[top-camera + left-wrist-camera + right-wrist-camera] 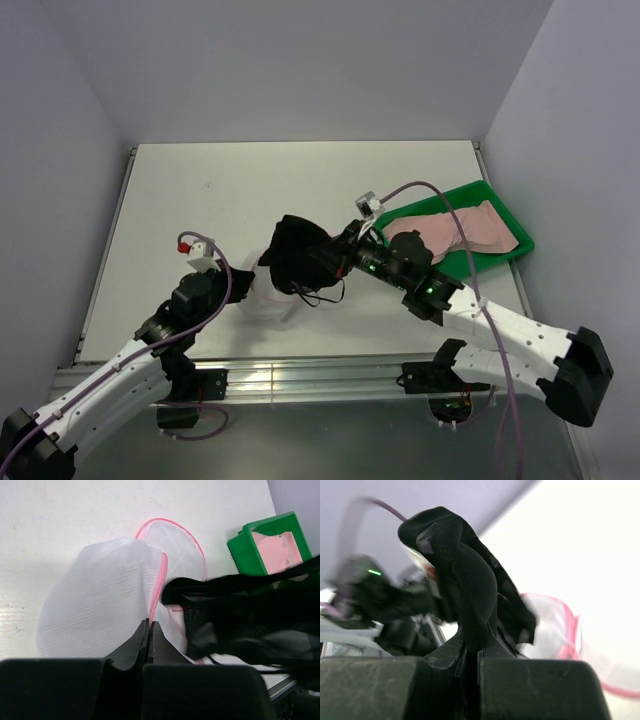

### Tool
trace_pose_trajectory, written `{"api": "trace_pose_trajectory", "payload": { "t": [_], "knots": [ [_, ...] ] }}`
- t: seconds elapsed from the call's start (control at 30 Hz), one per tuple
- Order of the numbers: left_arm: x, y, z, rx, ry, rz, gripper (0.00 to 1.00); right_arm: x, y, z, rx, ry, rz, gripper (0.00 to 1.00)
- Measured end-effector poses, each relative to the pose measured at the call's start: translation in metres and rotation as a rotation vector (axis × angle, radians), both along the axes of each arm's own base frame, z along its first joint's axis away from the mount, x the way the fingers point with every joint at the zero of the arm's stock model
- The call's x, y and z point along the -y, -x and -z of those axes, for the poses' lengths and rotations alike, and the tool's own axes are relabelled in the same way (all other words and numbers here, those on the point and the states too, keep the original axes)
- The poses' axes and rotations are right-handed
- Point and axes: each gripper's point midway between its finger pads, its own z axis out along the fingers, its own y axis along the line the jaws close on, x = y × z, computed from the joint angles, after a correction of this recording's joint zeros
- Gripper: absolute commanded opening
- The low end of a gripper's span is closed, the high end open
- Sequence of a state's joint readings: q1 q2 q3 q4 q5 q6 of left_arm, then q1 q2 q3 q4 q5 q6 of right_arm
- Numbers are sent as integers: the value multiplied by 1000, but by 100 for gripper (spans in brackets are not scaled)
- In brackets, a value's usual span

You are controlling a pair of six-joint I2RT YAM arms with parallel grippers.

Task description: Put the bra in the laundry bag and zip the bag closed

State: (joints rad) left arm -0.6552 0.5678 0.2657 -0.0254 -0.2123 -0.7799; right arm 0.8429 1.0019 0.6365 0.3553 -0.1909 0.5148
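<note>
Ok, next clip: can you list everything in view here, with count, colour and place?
table: one, white, under everything.
tray: one, green, at the table's right edge.
pink fabric: count unclear, pale pink, in the tray.
bag: one, white mesh with a pink rim, open, near the table's centre.
black garment: one, black, hanging from the right tool above the bag.
left tool: one, black, shut on the bag's rim.
right tool: one, black, shut on the black garment.
</note>
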Motion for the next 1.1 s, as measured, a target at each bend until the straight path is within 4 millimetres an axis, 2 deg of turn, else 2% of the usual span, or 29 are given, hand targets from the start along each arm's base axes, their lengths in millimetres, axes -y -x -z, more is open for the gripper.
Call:
{"api": "trace_pose_trajectory", "payload": {
  "t": [0.07, 0.13, 0.2, 0.3, 0.4, 0.47, 0.53, 0.8, 0.9, 1.1],
  "knots": [
    [1, 0, 0, -1, 1, 3, 0, 6, 4, -26, 62, -24, -3, 0],
    [2, -1, -2, 5, 8, 8, 0, 6, 6, -39, 98, -29, -15, 0],
    [4, -2, -5, 14, 17, 13, 0, 3, 6, -38, 107, -15, -32, 0],
    [5, -2, -5, 15, 18, 16, 0, -8, 4, -13, 69, 44, -70, 0],
    [7, -2, -6, 17, 23, 24, 0, -20, -1, 26, 1, 127, -103, 0],
    [7, -1, -7, 18, 25, 28, 0, -24, -3, 49, -38, 180, -114, 0],
    [8, -1, -6, 17, 25, 29, 0, -25, -6, 65, -62, 218, -117, 0],
    [10, -2, -10, 28, 36, 36, 0, -49, -20, 83, -95, 277, -163, 0],
    [12, -5, -15, 35, 35, 38, 0, -53, -18, 96, -129, 299, -180, 0],
    [16, -12, -34, 84, 53, 39, 0, -56, -8, 111, -171, 292, -219, 0]
  ]
}}
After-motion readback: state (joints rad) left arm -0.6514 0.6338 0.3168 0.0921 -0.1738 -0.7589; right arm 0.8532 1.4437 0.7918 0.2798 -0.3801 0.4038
